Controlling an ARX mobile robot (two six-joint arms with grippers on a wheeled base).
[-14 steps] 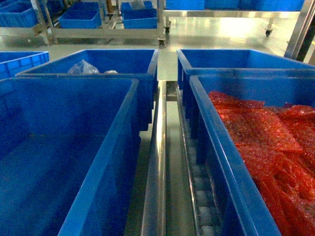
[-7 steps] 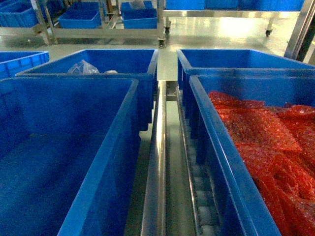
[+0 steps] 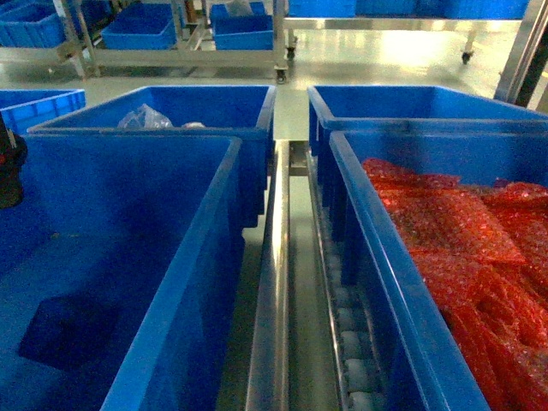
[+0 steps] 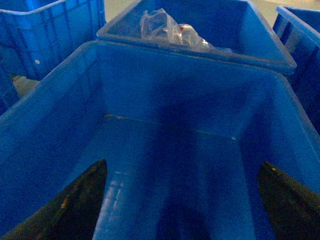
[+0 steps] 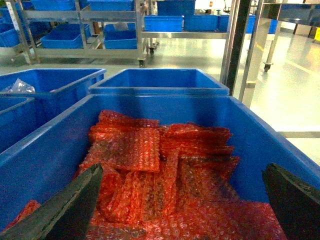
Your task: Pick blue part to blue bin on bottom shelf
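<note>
At far left of my head view a dark piece of the left arm pokes in over the near left bin, which holds nothing I can see but a dark shadow on its floor. Behind it sits a second bin with a crumpled clear plastic bag inside. Between the two rows of bins runs the centre rail of the bottom shelf, with small white rollers beside it. To the right, the near right bin is heaped with red bubble-wrap packets, and one more bin stands behind it. Farther back, steel racks carry more blue bins across a shiny floor.

My left gripper hangs over the near left bin, its two dark fingers spread wide apart with nothing between them. My right gripper hovers above the red packets, fingers equally wide and gripping nothing.

I cannot pick out a blue part in any view; the clear bag's contents are too small to tell.
</note>
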